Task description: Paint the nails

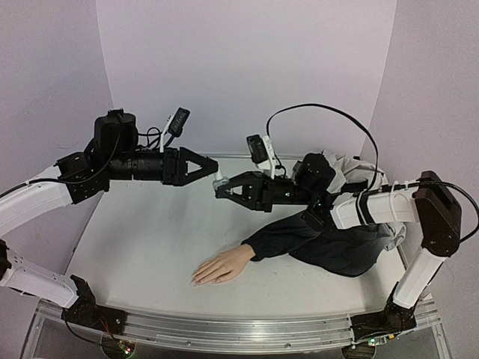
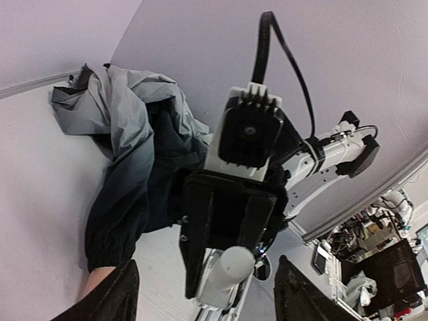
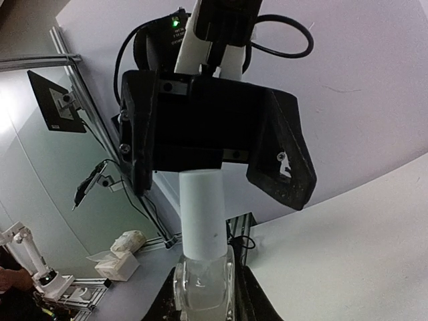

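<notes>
My right gripper (image 1: 223,188) is shut on a small clear glass bottle (image 3: 202,289) with a white cap (image 3: 202,214) and holds it in the air above the table's middle. My left gripper (image 1: 216,177) is open, its fingers (image 3: 284,157) on either side of the cap without touching it. In the left wrist view the cap (image 2: 234,265) sits between my open left fingers (image 2: 115,294). The peach mannequin hand (image 1: 222,265) lies palm down on the table, its dark navy sleeve (image 1: 296,238) to the right. Its nails (image 1: 196,280) are tiny pale tips pointing left.
A crumpled grey and navy jacket (image 1: 352,243) lies at the right of the white table (image 1: 142,239), under my right arm. Purple walls close the back and sides. An aluminium rail (image 1: 239,330) runs along the near edge.
</notes>
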